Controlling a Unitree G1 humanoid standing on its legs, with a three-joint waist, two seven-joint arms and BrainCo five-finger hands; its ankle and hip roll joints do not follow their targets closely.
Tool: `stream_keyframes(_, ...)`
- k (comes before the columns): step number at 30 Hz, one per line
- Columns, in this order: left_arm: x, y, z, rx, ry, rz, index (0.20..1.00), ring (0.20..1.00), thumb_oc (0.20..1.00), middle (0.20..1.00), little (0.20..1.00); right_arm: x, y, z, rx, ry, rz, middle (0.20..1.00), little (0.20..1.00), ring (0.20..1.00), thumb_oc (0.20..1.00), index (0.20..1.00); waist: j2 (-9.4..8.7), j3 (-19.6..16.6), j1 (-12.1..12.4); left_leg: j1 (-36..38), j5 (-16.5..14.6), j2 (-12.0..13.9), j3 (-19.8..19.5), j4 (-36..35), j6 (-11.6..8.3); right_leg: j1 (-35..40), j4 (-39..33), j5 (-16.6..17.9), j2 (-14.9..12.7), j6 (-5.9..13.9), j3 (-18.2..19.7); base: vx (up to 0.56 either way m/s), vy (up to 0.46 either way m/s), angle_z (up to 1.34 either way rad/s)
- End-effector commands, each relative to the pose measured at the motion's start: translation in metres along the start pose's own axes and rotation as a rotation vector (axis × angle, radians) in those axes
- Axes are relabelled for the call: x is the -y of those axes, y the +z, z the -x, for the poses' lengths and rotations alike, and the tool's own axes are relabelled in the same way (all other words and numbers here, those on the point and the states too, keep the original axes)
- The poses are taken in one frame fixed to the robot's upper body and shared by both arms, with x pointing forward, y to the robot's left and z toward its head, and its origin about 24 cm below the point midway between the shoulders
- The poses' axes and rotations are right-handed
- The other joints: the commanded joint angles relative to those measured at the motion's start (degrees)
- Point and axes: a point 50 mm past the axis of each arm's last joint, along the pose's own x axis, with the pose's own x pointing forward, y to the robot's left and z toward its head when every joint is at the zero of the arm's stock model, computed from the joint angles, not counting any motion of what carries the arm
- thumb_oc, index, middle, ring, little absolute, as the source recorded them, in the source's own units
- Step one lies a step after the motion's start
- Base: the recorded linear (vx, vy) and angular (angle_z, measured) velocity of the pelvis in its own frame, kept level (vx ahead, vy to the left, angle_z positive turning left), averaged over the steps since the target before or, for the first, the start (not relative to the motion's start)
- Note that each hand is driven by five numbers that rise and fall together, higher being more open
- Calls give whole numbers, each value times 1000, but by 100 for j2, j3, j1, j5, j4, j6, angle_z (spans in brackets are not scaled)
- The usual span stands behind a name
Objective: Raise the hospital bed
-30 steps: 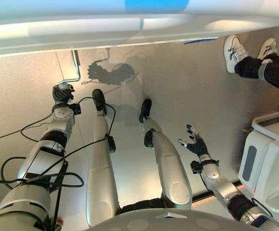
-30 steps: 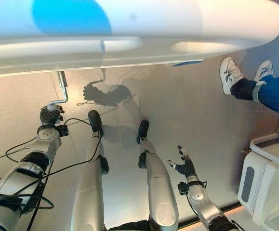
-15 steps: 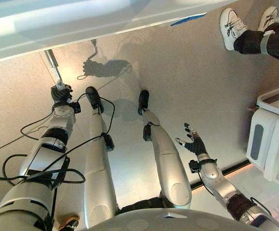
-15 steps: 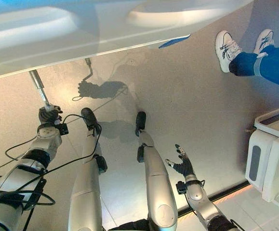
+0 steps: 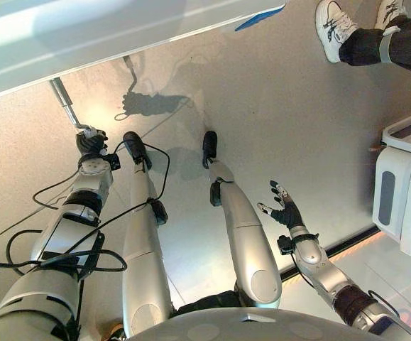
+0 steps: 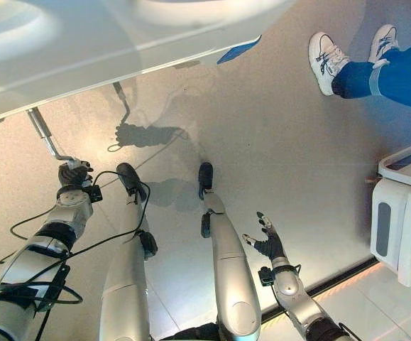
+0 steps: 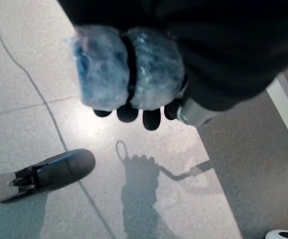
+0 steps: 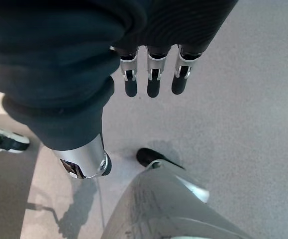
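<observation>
Metal crank handle (image 5: 64, 104) under the bed (image 5: 84, 35), left hand (image 5: 89, 142) clenched round it; right hand (image 5: 285, 211) spread, fingers released; its wrist view shows the floor (image 8: 243, 99) and my own leg.

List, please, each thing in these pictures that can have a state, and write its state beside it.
Left hand: shut on the crank handle, fingers curled round the grip.
Crank handle: silver rod slanting down from under the bed into the left hand.
Right hand: open, fingers spread, holding nothing, over the floor.
Hospital bed: white edge above the floor, not touched by either hand.
Person: standing at the far right, both shoes on the floor.
</observation>
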Motion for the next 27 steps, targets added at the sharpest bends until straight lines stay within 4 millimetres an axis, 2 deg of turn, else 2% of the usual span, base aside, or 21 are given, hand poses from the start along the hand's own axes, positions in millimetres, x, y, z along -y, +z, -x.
stream_keyframes(1,26,76,1,279,-81,73,1000,1000,1000,1000,1000,12,-4,6,3,-12,22,1000,1000,1000,1000,1000,-140,7,-35,703,-749,-281,-28,-3,-301,191,-1418,1301,281,420,-66,-9,-8,-4)
stream_keyframes(18,30,73,2,269,-95,66,1000,1000,1000,1000,1000,15,-7,9,-5,-13,20,1000,1000,1000,1000,1000,-113,7,36,736,-725,-321,-93,31,-294,280,-1457,1332,260,392,-118,-9,-8,-3)
stream_keyframes(27,30,60,3,240,-106,48,1000,1000,1000,1000,1000,15,-10,9,-26,-8,23,1000,1000,1000,1000,1000,-131,7,96,881,-758,-344,-136,98,-273,447,-1444,1340,244,387,-134,-5,2,2)
